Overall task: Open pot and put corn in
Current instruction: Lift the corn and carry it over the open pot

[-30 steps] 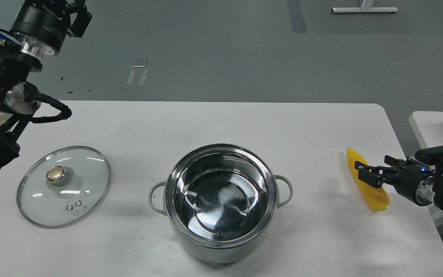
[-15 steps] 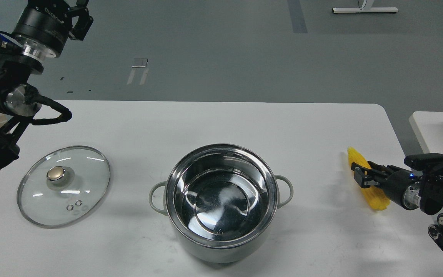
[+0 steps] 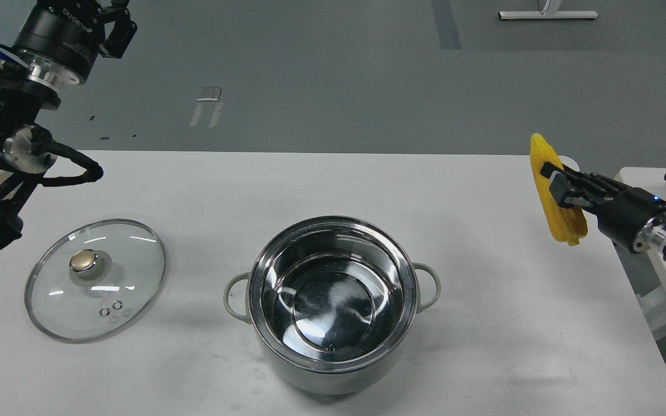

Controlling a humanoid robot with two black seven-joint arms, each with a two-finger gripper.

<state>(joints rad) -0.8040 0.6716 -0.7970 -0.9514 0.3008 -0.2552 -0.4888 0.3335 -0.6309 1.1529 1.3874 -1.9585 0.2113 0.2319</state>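
Note:
The steel pot (image 3: 331, 300) stands open and empty at the front middle of the white table (image 3: 321, 179). Its glass lid (image 3: 96, 278) with a gold knob lies flat on the table to the left. My right gripper (image 3: 555, 184) is shut on the yellow corn (image 3: 554, 196) and holds it in the air above the table's right edge, well right of the pot. My left gripper (image 3: 114, 23) is raised high at the top left, far from the pot; its fingers run out of the frame.
A second white table (image 3: 657, 190) stands close on the right, behind my right arm. Grey floor lies beyond the table's far edge.
My right gripper closed on the corn and lifted it off the table, up and slightly back. The left arm barely moved.

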